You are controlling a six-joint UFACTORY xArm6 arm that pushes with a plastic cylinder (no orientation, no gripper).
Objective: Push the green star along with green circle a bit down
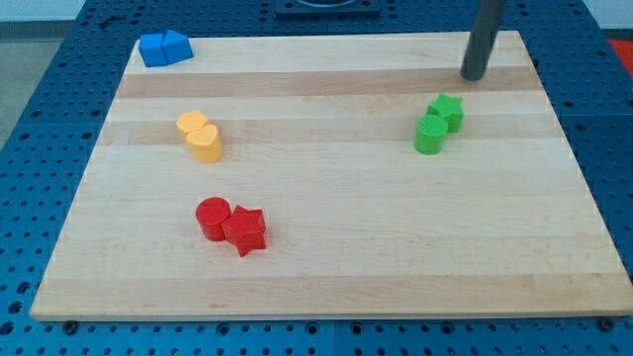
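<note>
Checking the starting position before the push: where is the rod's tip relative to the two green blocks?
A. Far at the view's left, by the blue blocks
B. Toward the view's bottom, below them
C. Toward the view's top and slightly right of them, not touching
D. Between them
C: my tip sits above and slightly right of the green star, with bare board between; the green circle touches the star's lower left.

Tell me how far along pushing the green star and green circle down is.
Nothing looks done yet: the green star and green circle sit touching near the view's upper right. My tip is just above the star, toward the view's top, not touching. The downward push is still to come.
</note>
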